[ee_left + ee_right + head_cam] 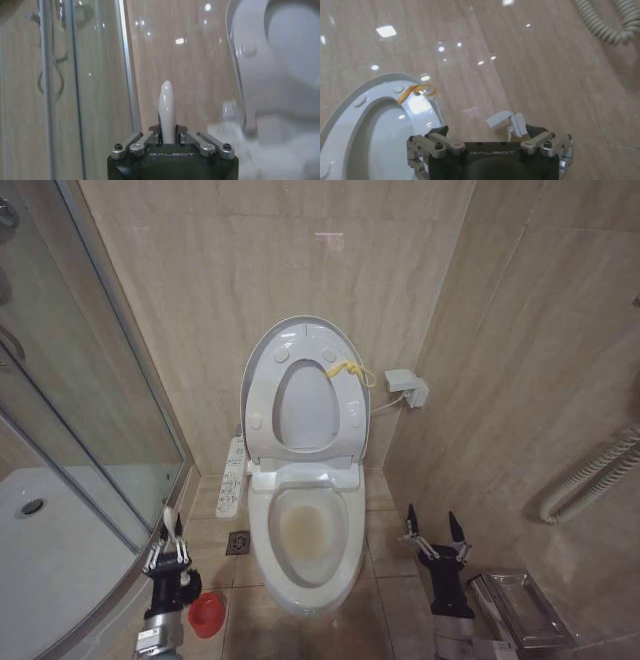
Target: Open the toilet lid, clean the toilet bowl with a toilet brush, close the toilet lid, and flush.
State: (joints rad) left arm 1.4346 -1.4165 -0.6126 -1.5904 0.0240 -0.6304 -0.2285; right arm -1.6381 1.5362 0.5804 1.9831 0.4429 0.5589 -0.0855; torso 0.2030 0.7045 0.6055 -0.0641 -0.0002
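The left hand [170, 552] is low on the floor side, closed tight on the toilet brush [166, 112]. The slim, smooth, cream-white handle stands straight up between its fingers. I can see the black bristle end; it points down near the round red cup [207, 614] just beside the hand. From this hand the toilet bowl [308, 535] lies at about three o'clock, quite near, so the left arm is the one set to scrub. The bowl is a long, shiny white oval with a yellowish stain at the bottom. Past it, at twelve o'clock, the toilet lid [262, 350] stands up against the tan tile wall, with the ring seat lifted too. A yellow cord [349, 370] hangs on its rim. The right hand [433, 532] waits open on the other side of the bowl, holding nothing.
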